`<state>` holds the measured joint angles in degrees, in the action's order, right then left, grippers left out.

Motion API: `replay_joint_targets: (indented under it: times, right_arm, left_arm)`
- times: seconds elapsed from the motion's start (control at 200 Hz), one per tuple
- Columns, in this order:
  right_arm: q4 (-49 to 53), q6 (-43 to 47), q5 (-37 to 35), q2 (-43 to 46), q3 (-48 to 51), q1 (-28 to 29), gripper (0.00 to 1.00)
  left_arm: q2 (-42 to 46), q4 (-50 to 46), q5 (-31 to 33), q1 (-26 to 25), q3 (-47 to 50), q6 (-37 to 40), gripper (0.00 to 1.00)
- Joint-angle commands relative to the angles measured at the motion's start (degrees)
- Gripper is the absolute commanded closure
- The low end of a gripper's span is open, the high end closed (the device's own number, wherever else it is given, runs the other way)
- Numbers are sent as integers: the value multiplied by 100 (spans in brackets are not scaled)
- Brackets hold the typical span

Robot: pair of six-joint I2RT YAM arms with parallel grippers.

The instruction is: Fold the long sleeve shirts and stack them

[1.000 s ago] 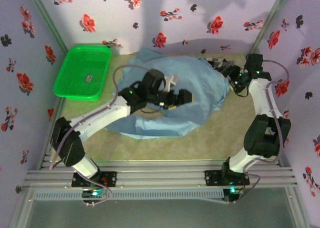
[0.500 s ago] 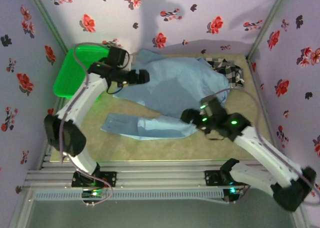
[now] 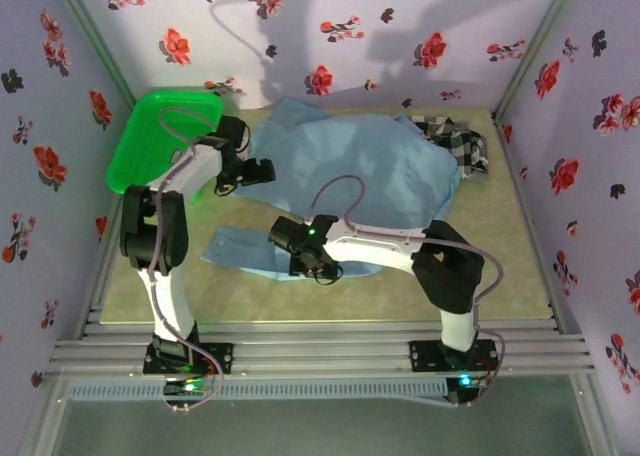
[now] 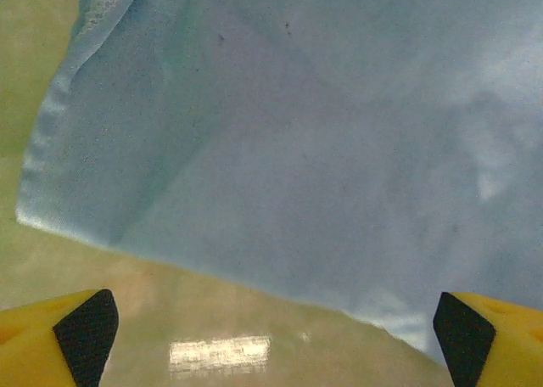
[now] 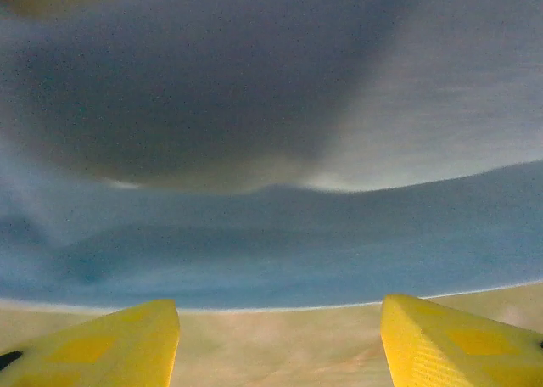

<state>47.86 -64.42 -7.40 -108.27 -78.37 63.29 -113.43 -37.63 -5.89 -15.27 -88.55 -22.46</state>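
Basket (image 3: 135, 161) — green, near blue shirt (image 3: 360, 166)

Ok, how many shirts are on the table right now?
2. The light blue shirt spreads across the middle; the checked shirt lies bunched at the far right. Others may hide beneath.

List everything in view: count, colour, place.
button-up shirt: one, light blue, spread across the middle of the table
checked shirt: one, black and white, bunched at the far right, against the button-up shirt
basket: one, green, far left corner
table: one, tan, under everything
walls: three, lilac with red and dark flowers, around the table
left gripper: one, yellow with black pads, open, at the button-up shirt's left edge
right gripper: one, yellow, open, at its near edge
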Motion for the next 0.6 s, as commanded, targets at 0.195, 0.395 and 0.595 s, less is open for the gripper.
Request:
replay_joint_targets:
  times: [0.195,0.395,0.595]
  right_arm:
    - [1006,-612,-728,281,1007,92,43]
    - [1275,-832,-744,853,2017,70,46]
    - [1748,-1107,-905,1809,2907,-93,47]
  left_arm:
    - [-698,147,534,153,-29,-162,2]
    - [-678,-28,672,424,261,-368,1]
    - [110,229,516,543,1137,-572,1]
